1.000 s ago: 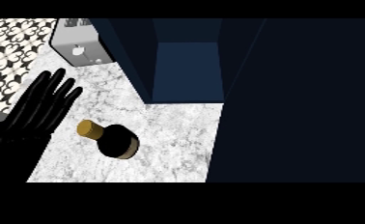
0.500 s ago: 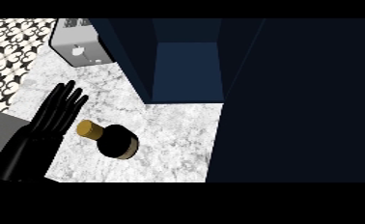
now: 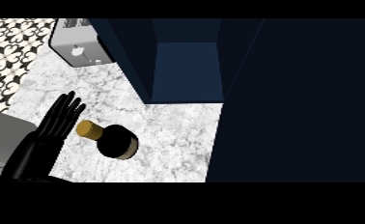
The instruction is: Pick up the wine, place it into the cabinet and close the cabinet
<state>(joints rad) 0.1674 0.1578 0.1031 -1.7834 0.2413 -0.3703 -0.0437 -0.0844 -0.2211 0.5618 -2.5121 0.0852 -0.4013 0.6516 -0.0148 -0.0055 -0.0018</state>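
The wine bottle (image 3: 113, 140) stands on the marble counter (image 3: 171, 136), seen from above: dark body with a tan cork top at its left. My left hand (image 3: 44, 137) comes in from the lower left, fingers straight and open, fingertips just left of the cork and not touching it. The dark blue cabinet (image 3: 185, 68) stands open behind the bottle, its inside showing. Its open door (image 3: 292, 102) fills the right side of the view. My right hand does not show.
A silver toaster (image 3: 78, 44) sits at the back left of the counter, beside the cabinet's left wall. Patterned black-and-white tile (image 3: 18, 54) runs along the far left. A grey forearm (image 3: 14, 136) enters at the left edge.
My left hand has moved right and downward across the counter, closing in on the bottle's cork. The bottle and cabinet have not moved.
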